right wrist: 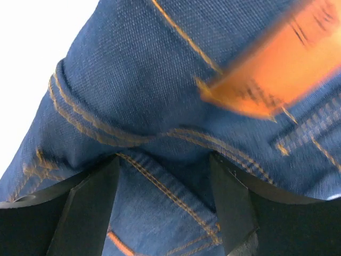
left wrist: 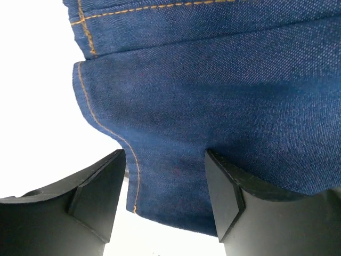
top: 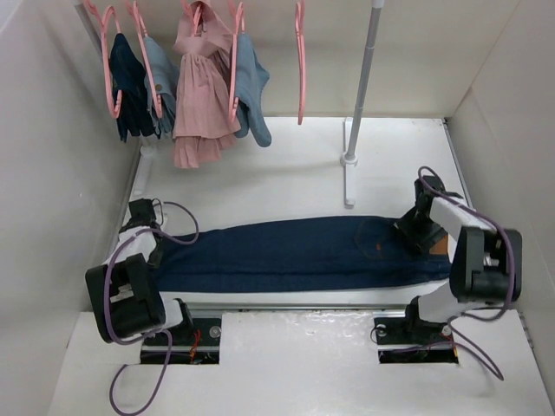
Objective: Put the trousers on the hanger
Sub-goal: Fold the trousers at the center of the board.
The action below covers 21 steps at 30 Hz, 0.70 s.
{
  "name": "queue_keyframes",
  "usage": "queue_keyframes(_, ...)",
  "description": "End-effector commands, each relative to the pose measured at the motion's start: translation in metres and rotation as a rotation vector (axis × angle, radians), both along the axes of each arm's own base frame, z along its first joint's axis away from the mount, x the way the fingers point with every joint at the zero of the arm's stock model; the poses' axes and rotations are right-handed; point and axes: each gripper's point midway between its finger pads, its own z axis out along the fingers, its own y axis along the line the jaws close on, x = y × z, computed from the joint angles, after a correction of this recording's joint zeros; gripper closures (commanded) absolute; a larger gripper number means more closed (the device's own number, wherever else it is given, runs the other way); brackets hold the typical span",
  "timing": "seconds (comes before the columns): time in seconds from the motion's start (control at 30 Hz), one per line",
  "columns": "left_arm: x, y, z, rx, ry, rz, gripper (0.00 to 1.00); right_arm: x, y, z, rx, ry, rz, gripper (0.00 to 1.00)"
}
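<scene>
Grasp stage. Long dark navy denim trousers (top: 295, 253) flat on white table (top: 286, 169). Left pincer (left wrist: 165, 197) apart, straddling hem edge; right pincer (right wrist: 165, 205) apart over waistband seam. Seat deeper, bite both layers before lifting toward empty thin pink plastic hanger (top: 300, 65) at back.

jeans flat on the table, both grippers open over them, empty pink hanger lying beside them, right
No: the top external view shows the empty pink hanger hanging up at the back, not lying beside them. The jeans are flat on the table, left gripper and right gripper open over them.
</scene>
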Motion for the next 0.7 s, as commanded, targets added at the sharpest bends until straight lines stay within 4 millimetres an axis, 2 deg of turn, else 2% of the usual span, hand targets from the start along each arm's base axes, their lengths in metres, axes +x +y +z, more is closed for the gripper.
queue_keyframes(0.0,0.018,0.0,-0.021,0.013,-0.072,0.011,0.41,0.053,-0.008,0.007,-0.007,-0.094,0.047,0.27)
queue_keyframes(0.03,0.033,-0.001,-0.016,0.009,-0.111,0.002,0.41,0.059,-0.015,0.0,-0.022,-0.081,0.034,0.27)
queue_keyframes(0.1,0.047,0.002,-0.009,0.032,-0.152,0.004,0.41,0.073,-0.024,-0.001,-0.063,-0.077,0.065,0.27)
queue_keyframes(0.13,0.066,0.004,-0.001,0.044,-0.201,-0.007,0.41,0.092,-0.029,0.009,-0.081,-0.108,0.076,0.27)
queue_keyframes(0.17,0.076,0.004,0.001,0.047,-0.216,-0.017,0.41,0.098,-0.031,-0.002,-0.084,-0.073,0.109,0.27)
queue_keyframes(0.2,0.083,0.007,0.006,0.062,-0.233,-0.013,0.41,0.108,-0.032,-0.002,-0.09,-0.08,0.125,0.27)
queue_keyframes(0.23,0.102,0.009,0.02,0.072,-0.276,-0.025,0.41,0.126,-0.033,0.006,-0.09,-0.114,0.139,0.27)
queue_keyframes(0.27,0.11,0.01,0.021,0.068,-0.282,-0.015,0.41,0.137,-0.034,0.0,-0.087,-0.127,0.156,0.27)
queue_keyframes(0.33,0.126,0.006,0.029,0.061,-0.305,-0.018,0.41,0.149,-0.032,0.003,-0.079,-0.15,0.187,0.27)
queue_keyframes(0.37,0.136,0.006,0.039,0.046,-0.315,-0.015,0.41,0.159,-0.032,0.011,-0.076,-0.179,0.189,0.27)
queue_keyframes(0.4,0.139,0.004,0.04,0.029,-0.309,-0.012,0.41,0.165,-0.032,0.015,-0.08,-0.199,0.218,0.27)
queue_keyframes(0.43,0.141,-0.001,0.042,-0.002,-0.311,-0.015,0.4,0.165,-0.032,0.015,-0.083,-0.196,0.229,0.26)
queue_keyframes(0.47,0.136,-0.004,0.041,-0.019,-0.28,-0.018,0.38,0.17,-0.033,0.028,-0.096,-0.226,0.243,0.24)
queue_keyframes(0.5,0.134,-0.004,0.044,-0.016,-0.277,-0.026,0.38,0.166,-0.033,0.044,-0.106,-0.242,0.255,0.24)
queue_keyframes(0.53,0.134,-0.005,0.057,-0.016,-0.304,-0.044,0.37,0.163,-0.036,0.055,-0.131,-0.253,0.268,0.22)
queue_keyframes(0.6,0.123,-0.013,0.064,-0.04,-0.267,-0.126,0.35,0.148,-0.038,0.069,-0.151,-0.253,0.261,0.21)
queue_keyframes(0.63,0.119,-0.017,0.078,-0.045,-0.283,-0.162,0.34,0.136,-0.044,0.092,-0.168,-0.283,0.228,0.19)
queue_keyframes(0.67,0.119,-0.025,0.083,-0.084,-0.283,-0.209,0.34,0.128,-0.047,0.099,-0.169,-0.295,0.206,0.19)
